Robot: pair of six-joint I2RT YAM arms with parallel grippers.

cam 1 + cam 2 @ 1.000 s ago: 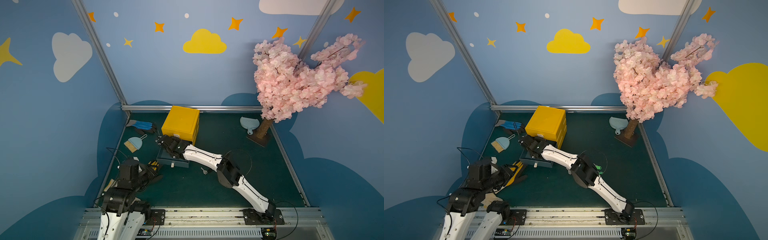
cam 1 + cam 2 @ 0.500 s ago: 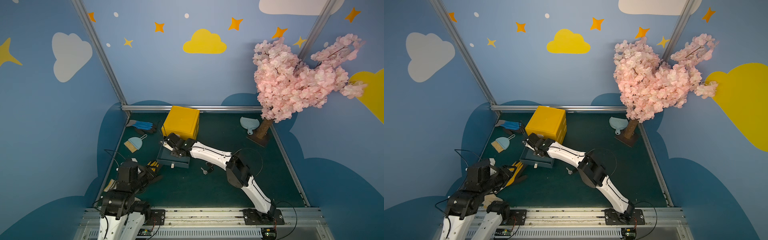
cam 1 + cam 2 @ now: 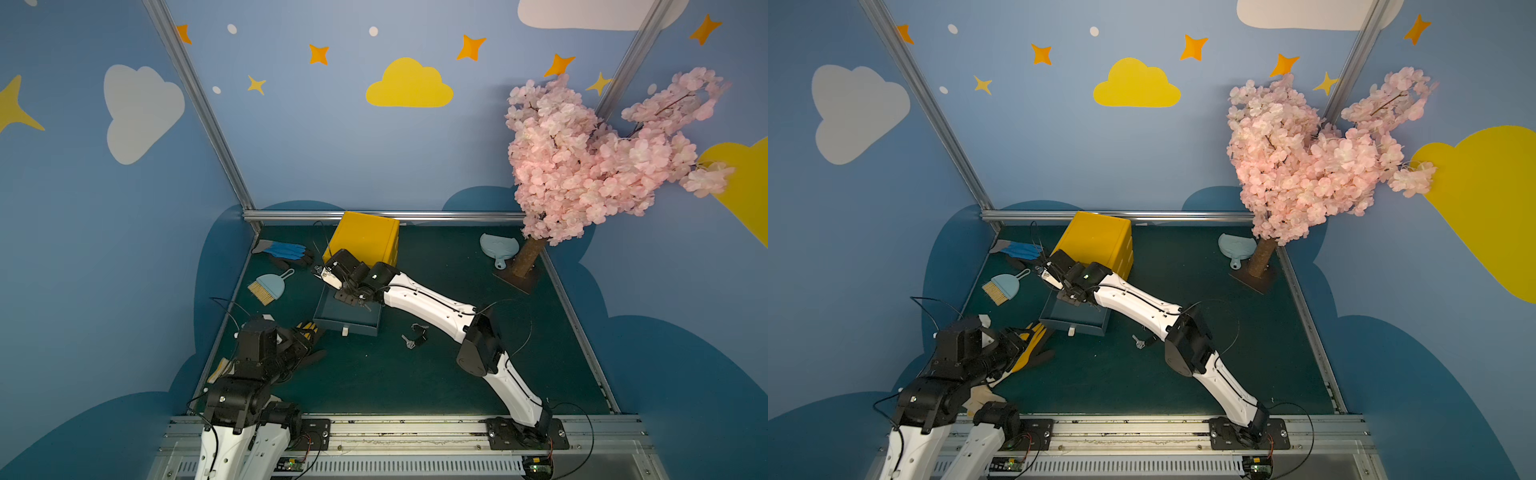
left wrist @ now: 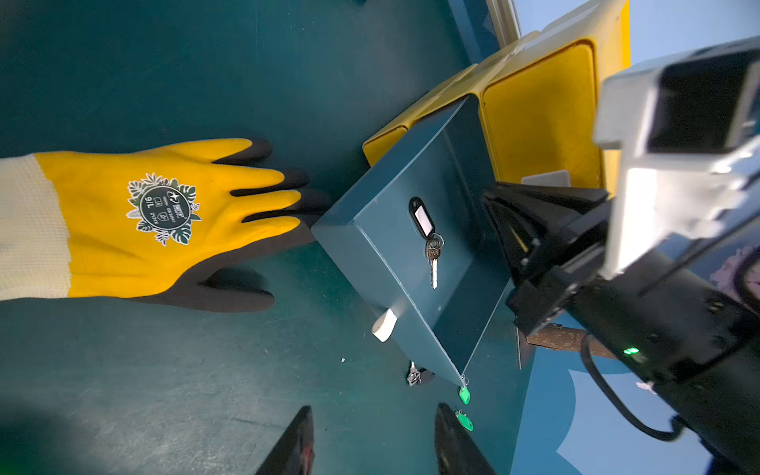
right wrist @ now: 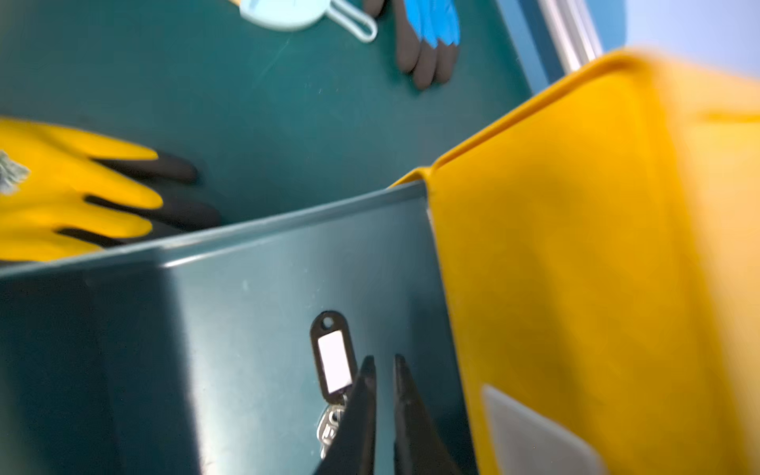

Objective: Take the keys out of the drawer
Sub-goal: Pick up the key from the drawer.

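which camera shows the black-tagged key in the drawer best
The left wrist view: the black-tagged key lies whole and sharp on the drawer floor. The right wrist view blurs it behind the right pincer. In both top views it cannot be made out.

You are looking down into a small booth. Its walls point(image 3: 311, 158) are sky blue, decorated with a white cloud point(image 3: 141, 112), a yellow cloud point(image 3: 409, 85) and orange stars point(image 3: 471, 46). Darker blue rounded shapes point(image 3: 665, 374) run along their base. Silver metal posts point(image 3: 199, 108) rise at the two back corners, and a silver bar point(image 3: 436, 215) lies along the foot of the back wall. The floor point(image 3: 374, 382) is a dark green mat. In the far right corner stands an artificial tree point(image 3: 582, 166) thick with pink blossom, its brown trunk point(image 3: 525, 262) on a flat base. A metal rail point(image 3: 395, 432) crosses the near edge. The light is even and soft.
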